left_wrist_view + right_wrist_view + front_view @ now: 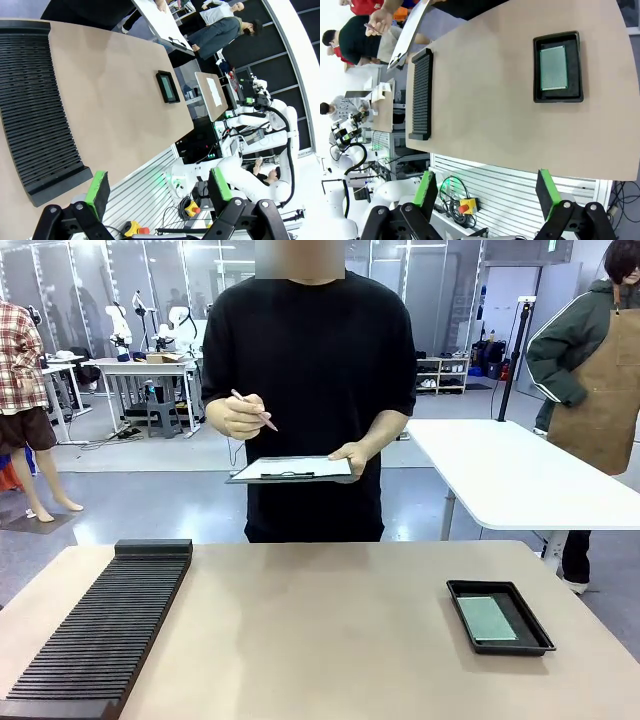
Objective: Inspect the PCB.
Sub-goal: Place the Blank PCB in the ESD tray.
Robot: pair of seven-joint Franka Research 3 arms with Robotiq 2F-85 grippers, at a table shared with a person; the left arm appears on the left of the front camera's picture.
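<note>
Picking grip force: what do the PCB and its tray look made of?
PCB: probably rigid laminate, matte green, with a fine dotted grid of holes. Tray: looks like moulded black plastic, slightly glossy, with a raised rim; the material is uncertain.

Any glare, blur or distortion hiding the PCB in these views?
Front: even light, PCB sharp in its tray, no glare. Right wrist: dot grid clear, table edge bowed by the wide lens. Left wrist: strong tilt, PCB small, detail lost.

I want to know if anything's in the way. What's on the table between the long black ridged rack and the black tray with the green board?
Nothing: bare tan tabletop separates the long black ridged rack from the shallow black tray holding the green PCB, in the front view.
</note>
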